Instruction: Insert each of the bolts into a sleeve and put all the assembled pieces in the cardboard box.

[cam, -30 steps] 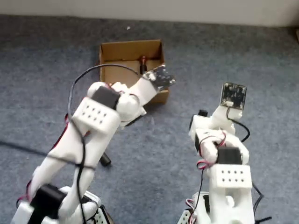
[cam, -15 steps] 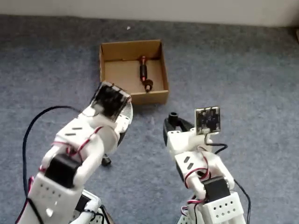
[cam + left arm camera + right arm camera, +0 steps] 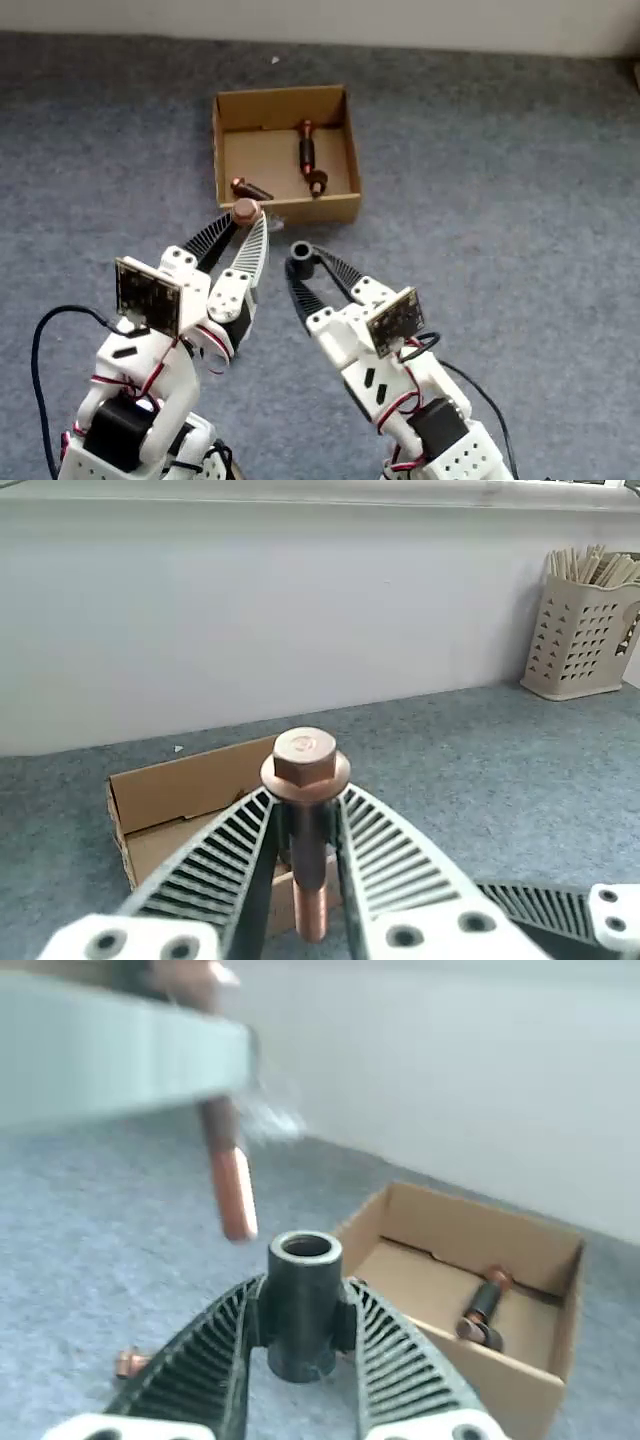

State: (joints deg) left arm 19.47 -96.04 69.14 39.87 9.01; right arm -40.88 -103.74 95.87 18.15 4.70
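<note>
Risk assessment: the bolt [image 3: 305, 765] and the sleeve [image 3: 303, 1310] are each held by a different arm, so insertion depends on axis alignment. In the right wrist view the bolt tip hangs near the sleeve mouth but off to one side of the bore, not over it. If the tip is brought in at this offset it is likely to strike the sleeve rim, which could tilt the sleeve between its fingers or push the bolt up through its own grip. The left gripper [image 3: 305, 810] is closed to a narrow gap around the bolt shank. The hexagonal head sits just above the fingertips, and the shank hangs down between the ribbed fingers [image 3: 210, 870]. The right gripper [image 3: 302, 1292] is closed around the sleeve, its fingers [image 3: 190, 1360] pressing opposite sides of the black body, with the open bore pointing up. The two fingertip pairs are near each other but apart. Beyond both sets of fingertips stands the cardboard box [image 3: 283, 97], which holds three assembled pieces [image 3: 307, 152].
</note>
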